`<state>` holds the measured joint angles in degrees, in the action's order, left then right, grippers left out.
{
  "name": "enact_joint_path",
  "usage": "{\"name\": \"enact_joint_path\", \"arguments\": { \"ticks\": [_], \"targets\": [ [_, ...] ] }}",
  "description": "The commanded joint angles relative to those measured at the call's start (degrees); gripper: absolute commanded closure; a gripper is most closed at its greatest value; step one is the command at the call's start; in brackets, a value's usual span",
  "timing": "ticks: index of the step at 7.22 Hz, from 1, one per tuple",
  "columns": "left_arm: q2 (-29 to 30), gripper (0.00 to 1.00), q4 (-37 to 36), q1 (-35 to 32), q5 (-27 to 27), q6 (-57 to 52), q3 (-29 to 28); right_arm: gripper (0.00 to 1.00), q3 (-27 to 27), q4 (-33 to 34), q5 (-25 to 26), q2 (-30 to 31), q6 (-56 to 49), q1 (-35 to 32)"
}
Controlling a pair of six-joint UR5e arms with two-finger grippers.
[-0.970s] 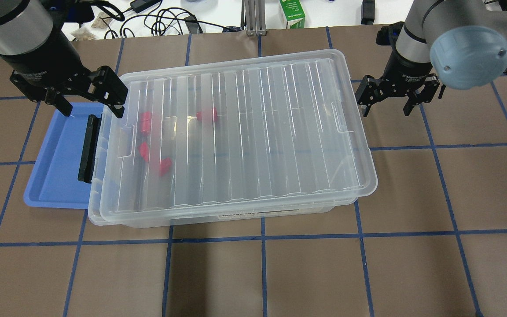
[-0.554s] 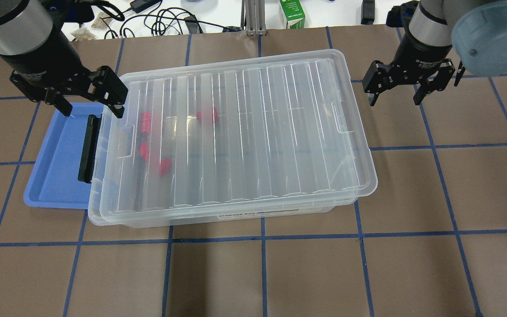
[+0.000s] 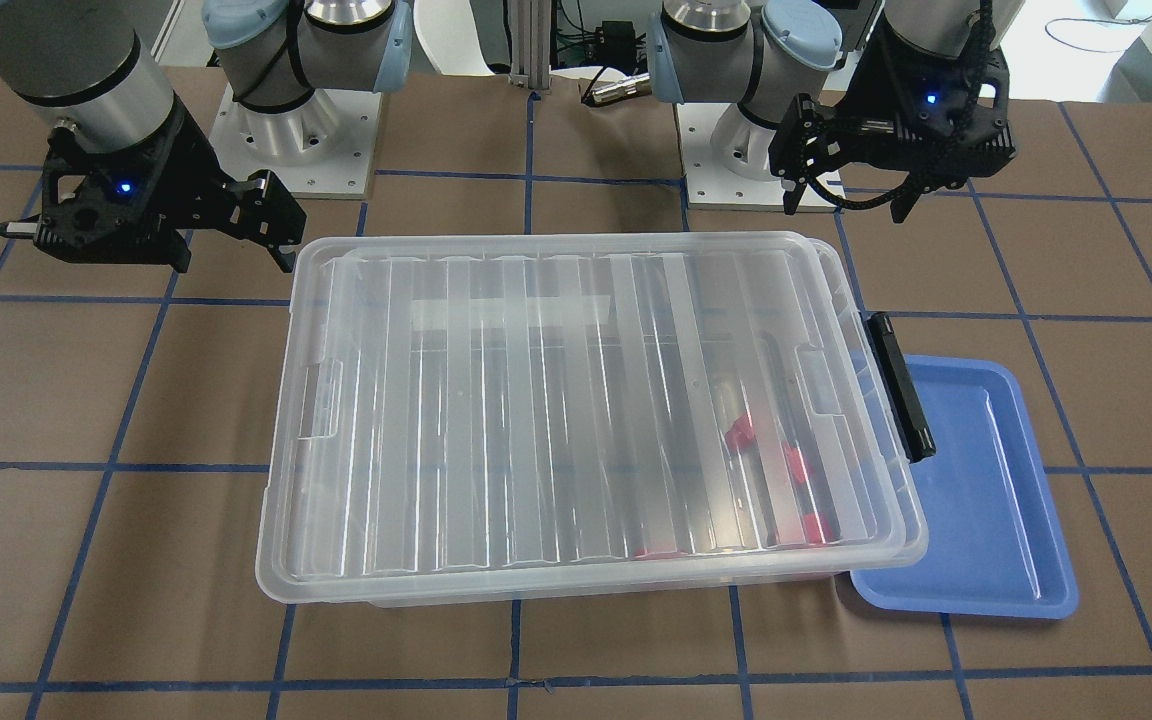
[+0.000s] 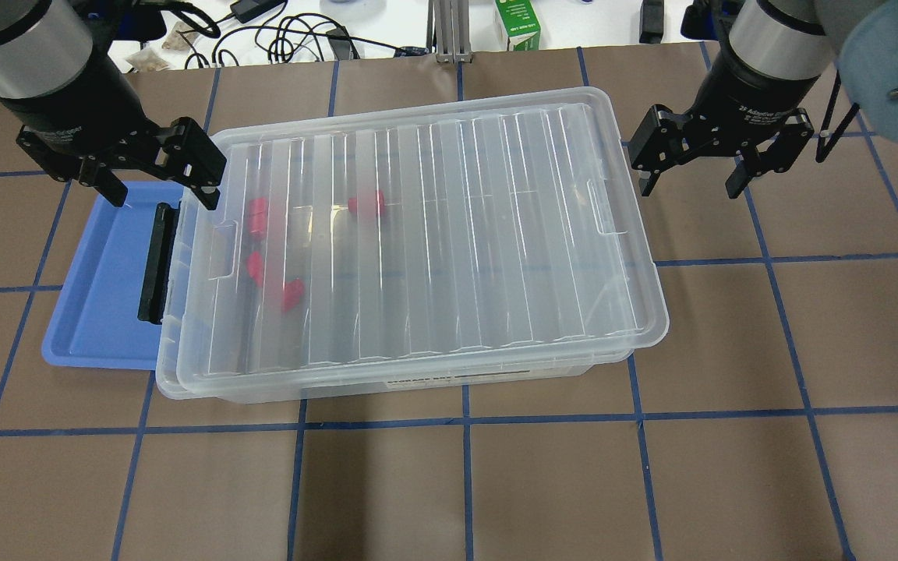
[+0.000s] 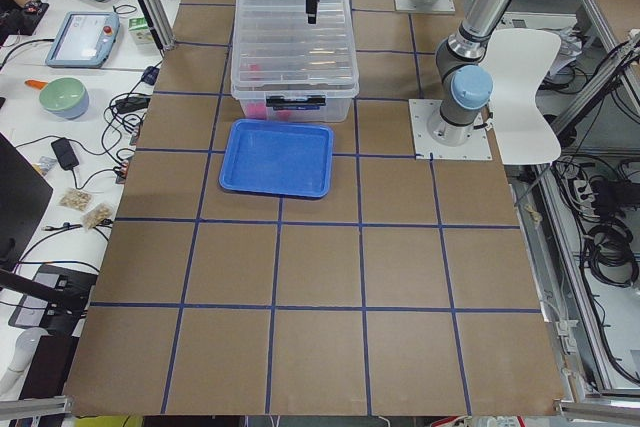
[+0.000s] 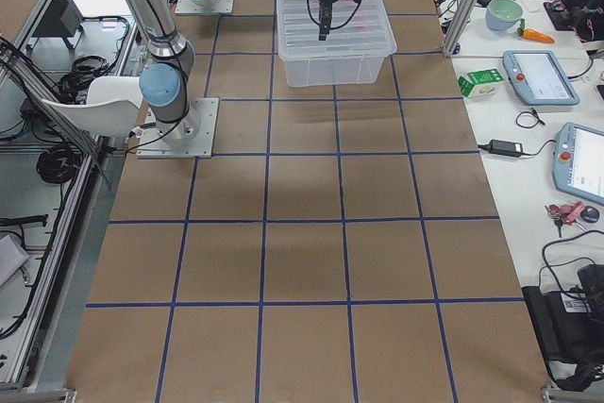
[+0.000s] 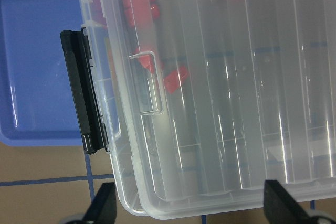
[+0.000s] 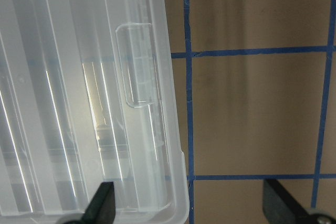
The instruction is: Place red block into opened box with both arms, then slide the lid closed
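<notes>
The clear box (image 4: pixel 387 387) stands mid-table with the ribbed clear lid (image 4: pixel 457 234) lying on it, slightly skewed, so a strip of box rim shows on the left. Several red blocks lie inside under the lid, among them one (image 4: pixel 367 204) near the far side and one (image 4: pixel 291 294) closer in; they also show in the left wrist view (image 7: pixel 176 78). My left gripper (image 4: pixel 162 195) hangs open over the box's left end above the black clip (image 4: pixel 157 265). My right gripper (image 4: pixel 691 187) hangs open just off the lid's right end, holding nothing.
An empty blue tray (image 4: pixel 98 312) lies beside the box's left end. Cables and a green carton (image 4: pixel 517 25) sit beyond the far table edge. Brown table with blue tape lines (image 4: pixel 652 483) stretches in front and to the right.
The right gripper has risen, still open. The left gripper, the lid and the blocks have not moved.
</notes>
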<state>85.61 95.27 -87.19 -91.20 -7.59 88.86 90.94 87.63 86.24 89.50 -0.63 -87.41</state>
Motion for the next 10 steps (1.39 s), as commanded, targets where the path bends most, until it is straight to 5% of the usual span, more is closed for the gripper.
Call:
{"name": "enact_joint_path", "arguments": {
  "ticks": [1,10],
  "targets": [
    [0.0,0.00,0.0,0.0,0.0,0.0,0.0,0.00,0.5,-0.6,1.2,1.0,0.2,0.1],
    [0.8,0.00,-1.1,-0.1,0.2,4.8,0.6,0.00,0.5,-0.8,4.2,1.4,0.2,0.1]
  ]
}}
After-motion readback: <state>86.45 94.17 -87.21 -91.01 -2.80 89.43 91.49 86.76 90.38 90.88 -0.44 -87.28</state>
